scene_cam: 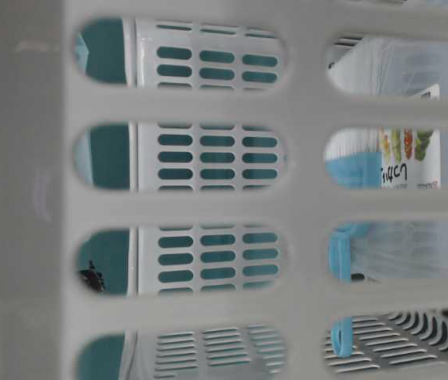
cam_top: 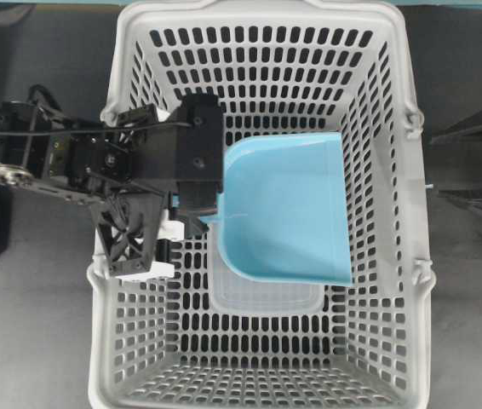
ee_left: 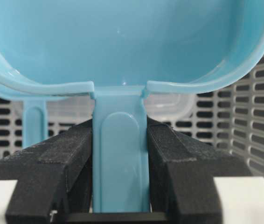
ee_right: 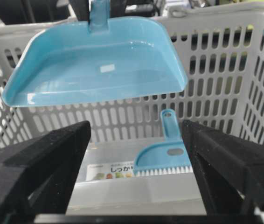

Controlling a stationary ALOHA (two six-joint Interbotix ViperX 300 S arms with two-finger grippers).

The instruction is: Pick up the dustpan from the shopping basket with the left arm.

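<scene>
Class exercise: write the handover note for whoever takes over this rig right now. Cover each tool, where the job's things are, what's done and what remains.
Left tool: shut on the dustpan handle.
Right tool: open, holding nothing, outside the shopping basket.
Dustpan: lifted off the floor, hanging above the brush and a clear container left inside.
Done: grasp and lift.
Left: probably raise it clear of the rim.
</scene>
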